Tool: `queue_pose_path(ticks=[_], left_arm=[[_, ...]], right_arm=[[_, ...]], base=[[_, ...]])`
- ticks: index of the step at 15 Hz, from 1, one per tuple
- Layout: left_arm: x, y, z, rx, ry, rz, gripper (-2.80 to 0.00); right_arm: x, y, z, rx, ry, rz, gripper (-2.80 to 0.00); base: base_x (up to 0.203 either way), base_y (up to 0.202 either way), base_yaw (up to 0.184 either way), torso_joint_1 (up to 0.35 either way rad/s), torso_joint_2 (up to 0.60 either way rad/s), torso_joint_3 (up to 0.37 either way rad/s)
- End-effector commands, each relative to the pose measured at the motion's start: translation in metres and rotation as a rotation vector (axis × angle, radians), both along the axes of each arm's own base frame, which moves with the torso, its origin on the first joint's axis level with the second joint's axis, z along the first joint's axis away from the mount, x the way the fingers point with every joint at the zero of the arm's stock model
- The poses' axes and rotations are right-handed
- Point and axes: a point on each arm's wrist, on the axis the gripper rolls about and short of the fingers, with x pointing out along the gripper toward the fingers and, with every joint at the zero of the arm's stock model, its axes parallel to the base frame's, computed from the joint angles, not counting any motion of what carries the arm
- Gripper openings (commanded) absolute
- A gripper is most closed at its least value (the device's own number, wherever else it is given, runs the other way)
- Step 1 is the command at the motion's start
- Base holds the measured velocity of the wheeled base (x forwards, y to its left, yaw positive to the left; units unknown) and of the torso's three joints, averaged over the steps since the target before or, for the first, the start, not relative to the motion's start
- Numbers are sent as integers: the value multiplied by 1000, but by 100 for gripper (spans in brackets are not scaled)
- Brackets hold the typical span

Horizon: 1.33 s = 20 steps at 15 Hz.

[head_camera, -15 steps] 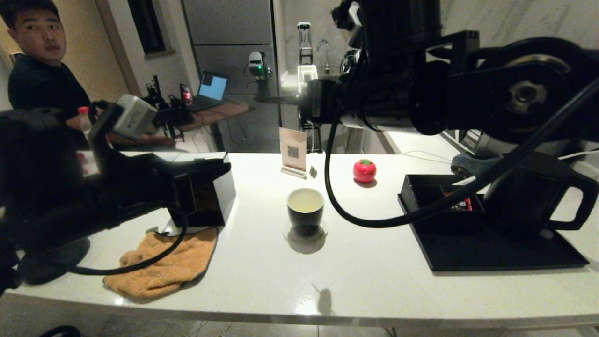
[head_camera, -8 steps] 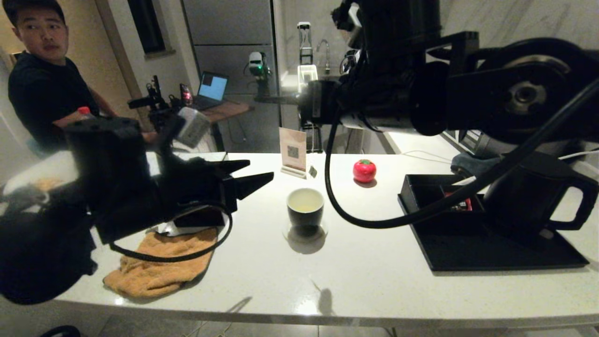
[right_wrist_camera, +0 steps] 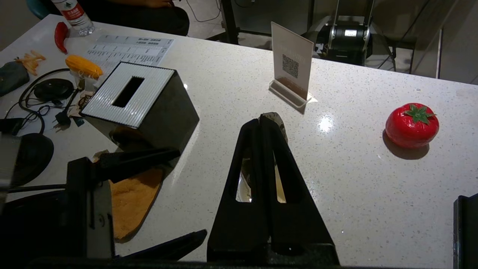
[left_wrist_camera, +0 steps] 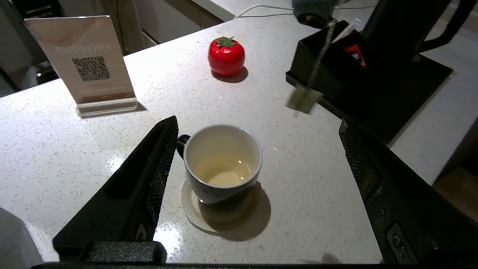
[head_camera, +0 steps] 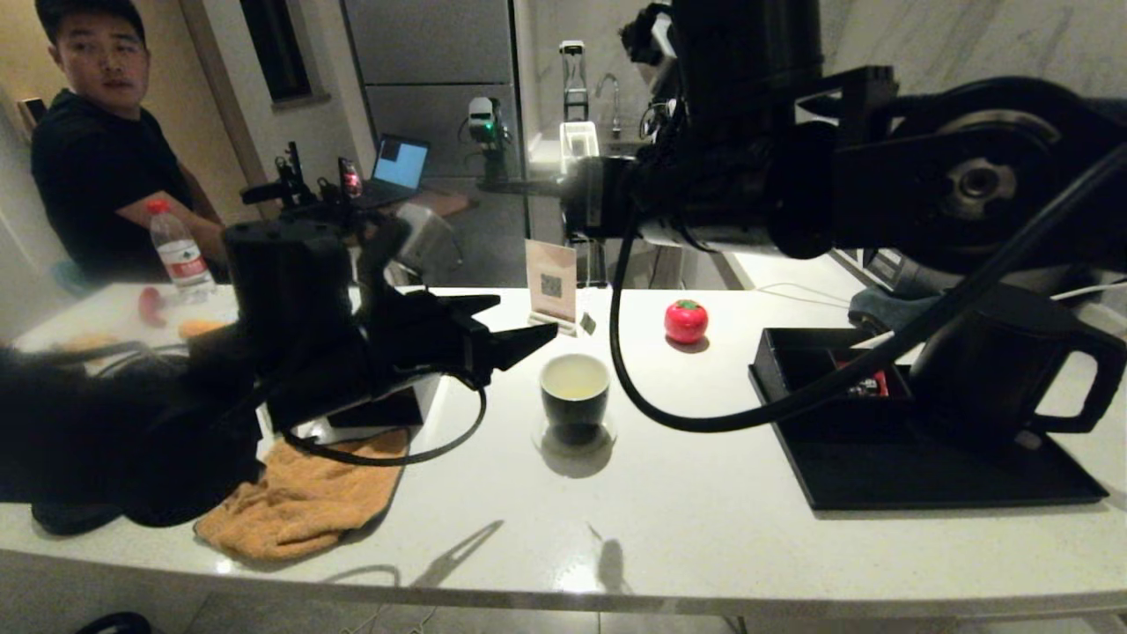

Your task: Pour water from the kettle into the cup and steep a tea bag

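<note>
The black cup (head_camera: 574, 392), white inside with pale liquid at the bottom (left_wrist_camera: 222, 164), stands on a clear round coaster mid-table. My left gripper (head_camera: 526, 315) is open just left of it and slightly above; in the left wrist view the cup sits between the spread fingers (left_wrist_camera: 257, 123), close to one of them. My right gripper (right_wrist_camera: 260, 119) is held high over the cup, shut on the string of the tea bag (left_wrist_camera: 303, 99). The grey-green pouch hangs behind the cup (head_camera: 588, 323), clear of it. The matte black kettle (head_camera: 1004, 361) stands on a black tray (head_camera: 924, 475) at the right.
A black tissue box (right_wrist_camera: 138, 101) and an orange cloth (head_camera: 299, 502) lie left of the cup. A QR sign (head_camera: 551, 286) and a red tomato-shaped timer (head_camera: 686, 320) stand behind it. A person (head_camera: 97, 132) sits at the far left beside a water bottle (head_camera: 180, 255).
My left arm has swung right across the tissue box toward the cup, fingers open. The right arm, hanging tea bag, cup and kettle have stayed put.
</note>
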Motion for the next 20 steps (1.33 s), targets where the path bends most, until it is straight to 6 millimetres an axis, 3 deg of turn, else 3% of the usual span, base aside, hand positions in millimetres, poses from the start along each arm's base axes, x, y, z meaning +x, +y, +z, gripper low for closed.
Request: queue_pose_path(ticks=[1, 10, 20], left_arm=[[5, -6, -2, -5, -9, 3, 0], [4, -29, -8, -25, -47, -54, 0], [17, -58, -12, -84, -83, -82, 0]], right_arm=[[0, 0, -1, 1, 2, 0, -280], [-6, -5, 9, 22, -16, 2, -280], [-12, -12, 13, 26, -12, -3, -280]], base=[[0, 0, 0, 0, 0, 0], [0, 0, 0, 0, 0, 0], [0, 0, 0, 0, 0, 0]])
